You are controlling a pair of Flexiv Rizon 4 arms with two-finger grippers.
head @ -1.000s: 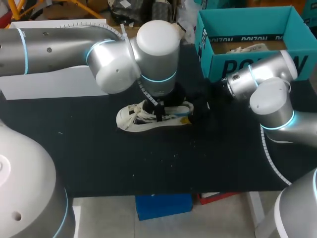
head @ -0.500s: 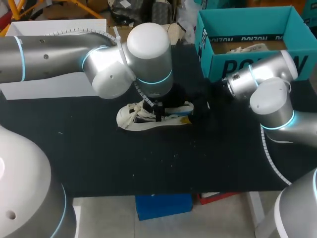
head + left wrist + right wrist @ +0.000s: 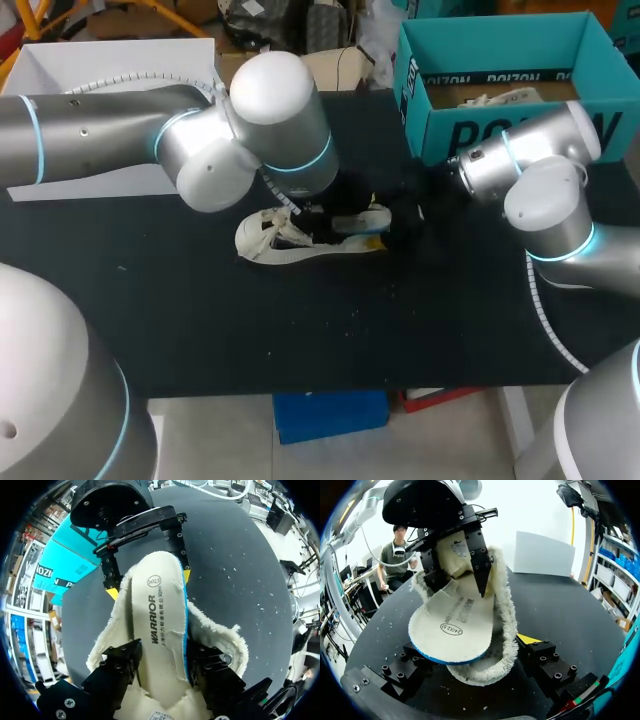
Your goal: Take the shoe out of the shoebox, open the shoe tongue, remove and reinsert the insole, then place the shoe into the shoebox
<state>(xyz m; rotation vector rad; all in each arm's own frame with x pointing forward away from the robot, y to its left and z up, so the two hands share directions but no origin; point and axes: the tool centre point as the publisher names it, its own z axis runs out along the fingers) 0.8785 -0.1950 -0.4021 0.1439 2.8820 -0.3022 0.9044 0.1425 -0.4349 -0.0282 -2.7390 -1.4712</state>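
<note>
Black tabletop (image 3: 200,330) is carrying everything I am working with. My left gripper (image 3: 162,652) is pinching the white, blue-edged foam insole (image 3: 157,615) across its width, fingers set narrowly. The insole's heel end is sitting raised above the white fleecy shoe (image 3: 262,240) mid-table. My right gripper (image 3: 149,583) is clamping the shoe's heel from both sides. Further right, the open teal cardboard shoebox (image 3: 500,130) is standing apart from the shoe.

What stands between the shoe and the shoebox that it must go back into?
The right arm lies just in front of the shoebox, between it and the shoe. Nothing else visible is in the way.
</note>
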